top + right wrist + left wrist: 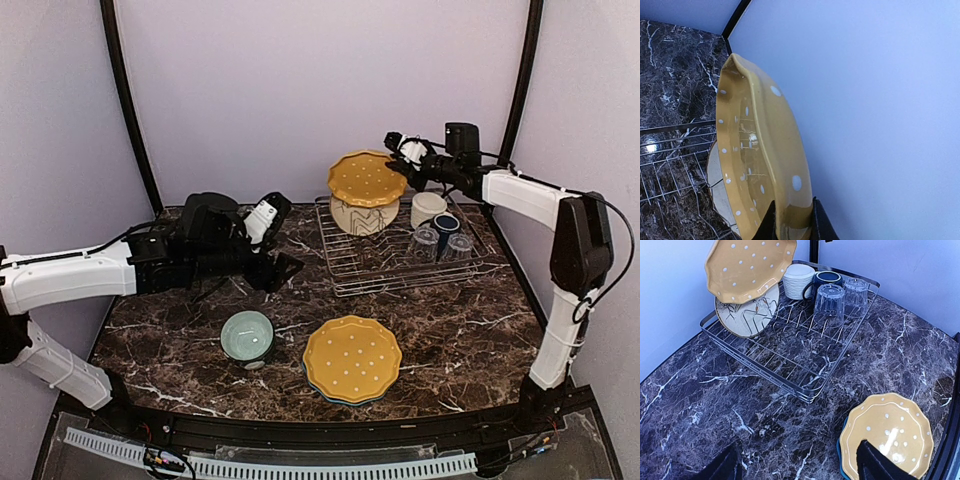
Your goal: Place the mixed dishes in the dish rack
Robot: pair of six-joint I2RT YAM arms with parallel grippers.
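My right gripper point(405, 166) is shut on the rim of a yellow dotted plate point(366, 178), also seen in the right wrist view point(757, 165), and holds it tilted above the far left of the dish rack point(400, 262). The cream bird plate point(362, 216) stands in the prongs below it. The cream mug point(428, 209), navy mug point(446, 225) and two clear glass tumblers point(425, 243) sit upside down in the rack. A second yellow dotted plate point(352, 358) lies on a blue plate point(841, 452) on the table. The mint-green bowl point(247, 335) sits left of them. My left gripper point(797, 465) is open and empty above the table.
The marble table point(470, 330) ends at a black front rail. Purple walls and black poles point(130, 110) stand close behind the rack. The left arm point(90, 275) reaches in over the table's left side.
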